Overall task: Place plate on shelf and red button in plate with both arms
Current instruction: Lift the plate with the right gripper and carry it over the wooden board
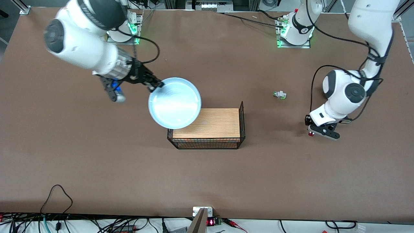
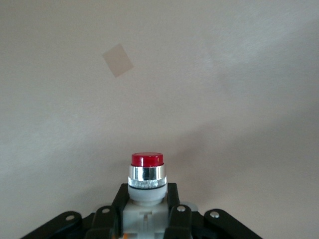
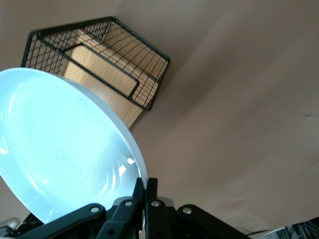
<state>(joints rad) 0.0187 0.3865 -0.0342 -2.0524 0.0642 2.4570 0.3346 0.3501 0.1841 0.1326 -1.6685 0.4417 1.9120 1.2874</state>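
The pale light-blue plate hangs in the air, pinched at its rim by my right gripper, over the table beside the wire basket's corner. In the right wrist view the plate fills the lower left and my right gripper is shut on its rim. My left gripper is low over the table toward the left arm's end, shut on the red button. In the left wrist view the red button stands between the fingers of my left gripper, red cap pointing outward.
A black wire basket with a wooden board in it stands mid-table; it also shows in the right wrist view. A small white button with a green end lies farther from the front camera than my left gripper. A pale square patch marks the table.
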